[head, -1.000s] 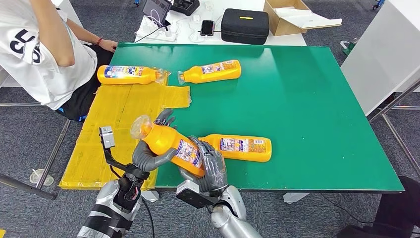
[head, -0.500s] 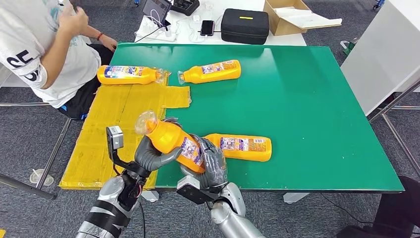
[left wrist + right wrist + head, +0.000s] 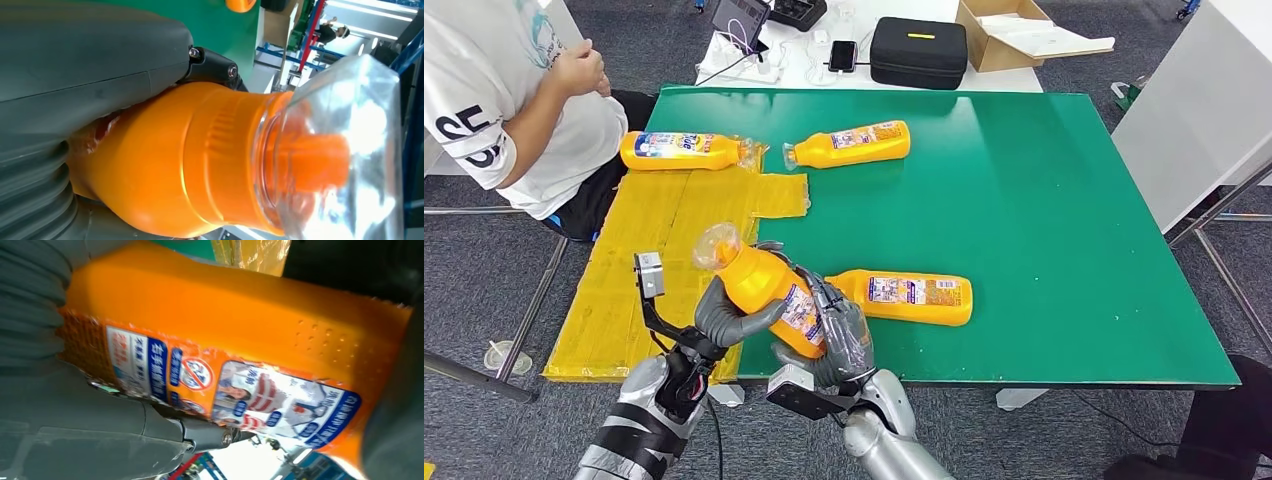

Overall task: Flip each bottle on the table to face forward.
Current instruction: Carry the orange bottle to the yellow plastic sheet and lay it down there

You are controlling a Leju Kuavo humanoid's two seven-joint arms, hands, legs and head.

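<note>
Both hands hold one orange bottle [image 3: 769, 290] tilted above the table's near left corner, its clear cap up and to the left. My left hand [image 3: 724, 315] grips its neck end [image 3: 200, 165]; my right hand [image 3: 839, 335] wraps its lower body, where the label [image 3: 260, 400] faces the wrist camera. A second orange bottle [image 3: 914, 297] lies on its side on the green table [image 3: 1044, 200], just right of my right hand. Two more lie at the far left: one [image 3: 852, 143] on the green, one [image 3: 684, 150] on the yellow sheet.
A person in a white shirt [image 3: 514, 110] sits at the table's far left corner. A yellow sheet [image 3: 644, 250] covers the table's left part. Behind the table stand a black case [image 3: 918, 52], a cardboard box [image 3: 1014, 35] and a phone [image 3: 842, 55].
The held bottle has shifted slightly toward me and my right hand has started to open around its body. The person's arm has moved from raised to bent in front of the chest.
</note>
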